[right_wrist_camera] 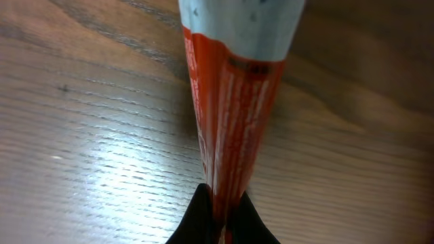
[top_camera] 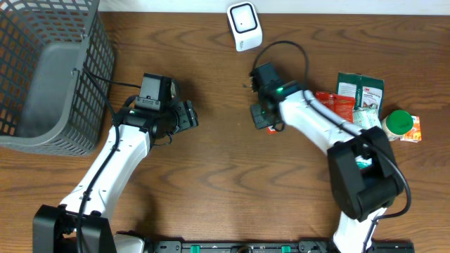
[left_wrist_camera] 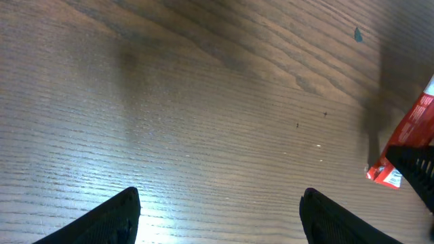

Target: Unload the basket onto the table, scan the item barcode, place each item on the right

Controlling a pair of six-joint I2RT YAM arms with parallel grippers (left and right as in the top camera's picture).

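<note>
Two robot arms reach over a wooden bench [top_camera: 211,183]. The right tool [top_camera: 261,118] is pinched tight on the task's item, a thin packet [right_wrist_camera: 234,102]. In the right wrist view the black fingertips [right_wrist_camera: 196,220] meet on the packet's bottom edge. The packet runs straight ahead from the tool, red with small print near the grip and pale with dark specks farther out. It is seen edge-on, so no barcode can be made out. Beyond this tool, at the far edge of the bench, lies a white scanner [top_camera: 244,26], well apart from the packet. The left tool [top_camera: 188,116] stands wide and holds nothing. In its wrist view its two dark fingertips [left_wrist_camera: 112,217] sit far apart with bare wood between them. The red packet [left_wrist_camera: 407,142] shows ahead and to the right of the left tool, apart from it. To the left of the left tool sits a grey wire basket [top_camera: 49,77]. To the right of the right tool, beside its arm, lie a green pouch [top_camera: 360,91] and a green-lidded jar [top_camera: 399,123].
</note>
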